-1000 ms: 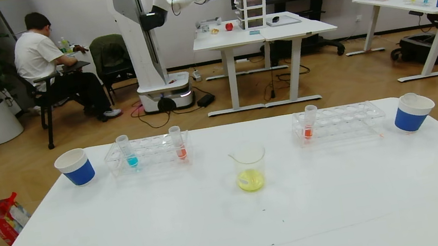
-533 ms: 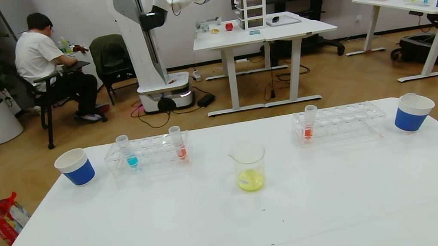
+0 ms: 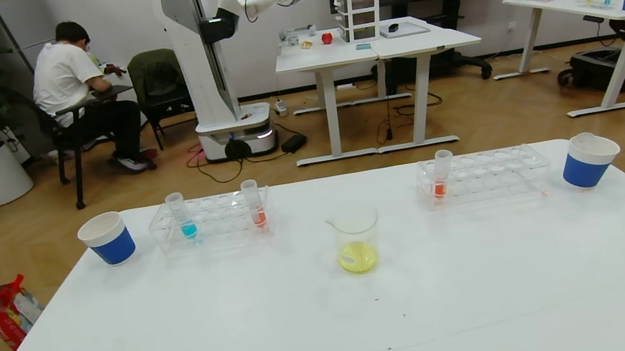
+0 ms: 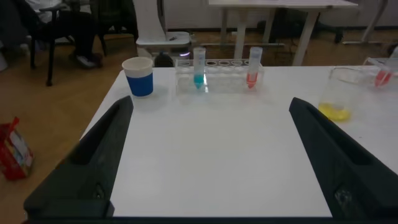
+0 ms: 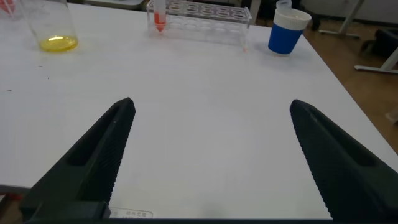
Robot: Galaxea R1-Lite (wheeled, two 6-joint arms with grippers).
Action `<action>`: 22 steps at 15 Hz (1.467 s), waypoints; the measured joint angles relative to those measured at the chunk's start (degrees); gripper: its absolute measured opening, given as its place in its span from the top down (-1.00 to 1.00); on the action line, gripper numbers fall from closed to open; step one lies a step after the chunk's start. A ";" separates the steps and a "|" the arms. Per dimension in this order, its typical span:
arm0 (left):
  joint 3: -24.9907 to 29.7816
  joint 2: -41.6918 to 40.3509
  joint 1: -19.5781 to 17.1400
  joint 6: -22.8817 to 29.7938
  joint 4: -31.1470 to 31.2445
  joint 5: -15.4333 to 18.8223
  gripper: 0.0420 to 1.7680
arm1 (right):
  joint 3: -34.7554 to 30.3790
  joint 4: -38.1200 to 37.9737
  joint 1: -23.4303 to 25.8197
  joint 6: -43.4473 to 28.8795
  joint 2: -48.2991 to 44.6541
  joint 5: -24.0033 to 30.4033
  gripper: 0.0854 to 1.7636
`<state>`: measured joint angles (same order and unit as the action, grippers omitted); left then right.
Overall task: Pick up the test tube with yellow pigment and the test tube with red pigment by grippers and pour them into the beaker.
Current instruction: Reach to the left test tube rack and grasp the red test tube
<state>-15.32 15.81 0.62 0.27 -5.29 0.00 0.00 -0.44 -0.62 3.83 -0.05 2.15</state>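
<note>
The beaker (image 3: pixel 356 237) stands mid-table with yellow liquid in its bottom; it also shows in the left wrist view (image 4: pixel 339 93) and the right wrist view (image 5: pixel 50 25). One test tube with red pigment (image 3: pixel 254 204) stands in the left rack (image 3: pixel 210 218) beside a blue-liquid tube (image 3: pixel 181 215). Another red tube (image 3: pixel 441 175) stands in the right rack (image 3: pixel 483 175). No test tube with yellow pigment is in view. My left gripper (image 4: pixel 211 102) and right gripper (image 5: pixel 211 103) are both open and empty, low over the near table, out of the head view.
A blue-and-white paper cup (image 3: pixel 107 238) stands left of the left rack, another (image 3: pixel 589 160) right of the right rack. The white table (image 3: pixel 334 321) ends at its far edge just behind the racks. A red bag (image 3: pixel 4 311) lies on the floor at left.
Nothing on the table has moved. The seated person in the background has shifted right, and a distant robot arm at far right has moved.
</note>
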 joint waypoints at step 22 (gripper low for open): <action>-19.37 101.80 27.60 3.84 -75.58 -25.65 -0.98 | 0.00 0.00 0.00 0.00 0.00 0.02 -0.97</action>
<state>-34.69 117.61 28.22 4.11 -80.87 -25.65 0.00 -0.44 -0.62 3.83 -0.05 2.17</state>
